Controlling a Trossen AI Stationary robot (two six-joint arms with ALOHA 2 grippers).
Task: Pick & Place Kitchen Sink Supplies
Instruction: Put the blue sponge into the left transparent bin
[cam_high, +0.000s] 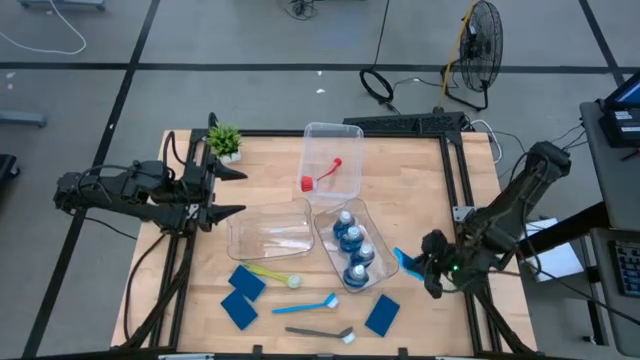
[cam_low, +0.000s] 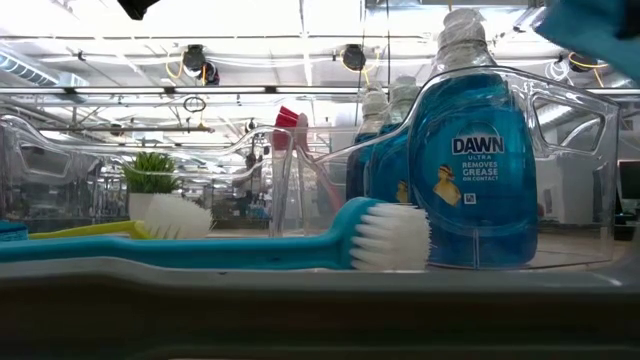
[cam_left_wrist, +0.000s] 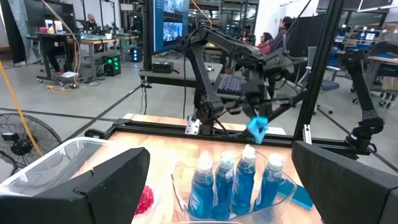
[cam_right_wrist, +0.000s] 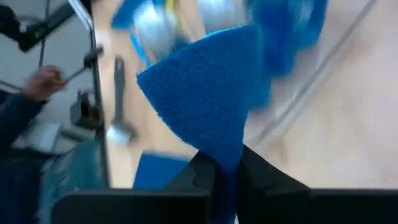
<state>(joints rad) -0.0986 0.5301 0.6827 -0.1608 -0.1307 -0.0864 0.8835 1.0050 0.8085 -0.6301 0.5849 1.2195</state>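
My right gripper (cam_high: 420, 266) is near the table's right edge, shut on a blue sponge (cam_high: 408, 262) held just right of the bin of blue bottles (cam_high: 352, 245). My left gripper (cam_high: 232, 191) waits open at the table's left, beside an empty clear bin (cam_high: 268, 228). The red brush (cam_high: 322, 175) lies in the far bin (cam_high: 333, 150). On the near part of the table lie the yellow-green brush (cam_high: 270, 272), the light-blue brush (cam_high: 305, 303), the dark-grey brush (cam_high: 318, 332) and three more sponges (cam_high: 246, 282) (cam_high: 238, 308) (cam_high: 382, 314). My right gripper pinches the blue sponge between its two fingers at one corner (cam_right_wrist: 227, 163). The rest of the sponge (cam_right_wrist: 205, 93) sticks out beyond the fingertips, flat faces against the pads. It is lifted clear of the table, as the left wrist view shows (cam_left_wrist: 257, 127).
A small potted plant (cam_high: 225, 140) stands at the far left corner. Dark frame rails (cam_high: 462, 190) run along the table's right side by my right arm. People sit at desks beyond the table in the left wrist view. A fan (cam_high: 482, 55) stands on the floor.
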